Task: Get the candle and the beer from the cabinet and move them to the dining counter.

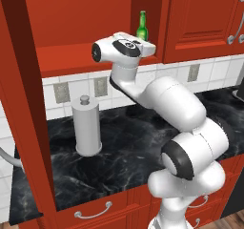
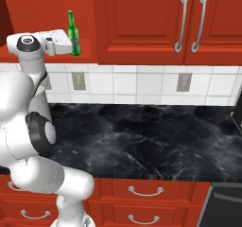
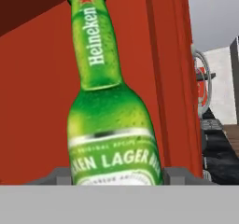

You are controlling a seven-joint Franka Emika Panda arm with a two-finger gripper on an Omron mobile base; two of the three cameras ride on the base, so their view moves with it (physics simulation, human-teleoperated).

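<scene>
Beer (image 3: 109, 125) stands upright in the open cabinet (image 1: 86, 18), between the end effector (image 3: 119, 174) fingers, which sit half wide around it.

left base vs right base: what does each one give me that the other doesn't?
Left base view: a grey canister standing on the black counter, and a red panel down the left side, probably the open door.
Right base view: two closed doors face-on, their bar handles side by side.
Both: the beer upright on the open cabinet shelf, the end effector at its lower body, and the tiled wall with outlets.
</scene>
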